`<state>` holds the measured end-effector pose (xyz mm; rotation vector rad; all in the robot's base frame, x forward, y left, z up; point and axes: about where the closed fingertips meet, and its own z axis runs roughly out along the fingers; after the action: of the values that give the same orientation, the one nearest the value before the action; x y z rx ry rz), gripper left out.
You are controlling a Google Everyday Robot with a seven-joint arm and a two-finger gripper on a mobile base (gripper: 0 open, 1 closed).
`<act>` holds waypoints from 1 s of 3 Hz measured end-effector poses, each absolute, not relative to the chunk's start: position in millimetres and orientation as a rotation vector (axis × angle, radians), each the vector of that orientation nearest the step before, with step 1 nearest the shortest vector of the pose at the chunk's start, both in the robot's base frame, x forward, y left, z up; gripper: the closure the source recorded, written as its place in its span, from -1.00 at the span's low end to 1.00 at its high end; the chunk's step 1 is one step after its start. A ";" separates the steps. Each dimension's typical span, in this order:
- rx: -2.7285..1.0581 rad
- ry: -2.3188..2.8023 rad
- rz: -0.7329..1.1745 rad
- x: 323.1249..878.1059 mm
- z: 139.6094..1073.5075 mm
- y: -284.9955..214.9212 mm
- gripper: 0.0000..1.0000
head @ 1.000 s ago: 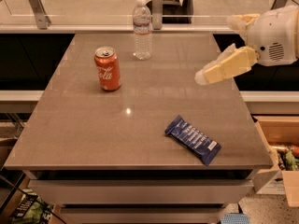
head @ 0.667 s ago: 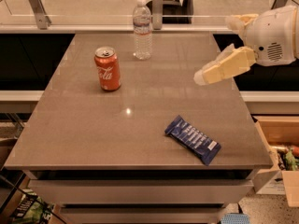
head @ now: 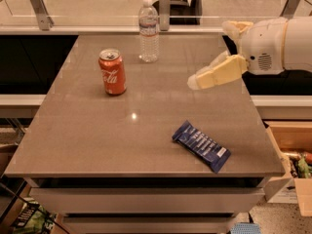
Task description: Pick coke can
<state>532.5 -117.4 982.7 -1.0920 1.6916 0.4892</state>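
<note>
Sweep your gripper point(head: 209, 55), hovering over the table point(head: 97, 140) with fingers point(head: 214, 74) seemingly wide, left onto the coke can point(head: 112, 72), avoiding the water bottle point(head: 148, 30).

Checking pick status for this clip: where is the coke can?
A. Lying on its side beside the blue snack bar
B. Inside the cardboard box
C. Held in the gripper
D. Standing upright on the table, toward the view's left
D: the coke can stands upright on the table, well apart from the gripper, which hovers over the table's right side and holds nothing.
</note>
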 end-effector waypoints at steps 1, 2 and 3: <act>-1.064 1.644 0.550 546.1 966.4 -102.9 -1.00; -1.044 1.598 0.629 560.3 946.5 -83.5 -1.00; -1.034 1.559 0.704 573.9 927.6 -61.4 -1.00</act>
<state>573.9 -61.4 927.6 -1.0338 1.5593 0.7038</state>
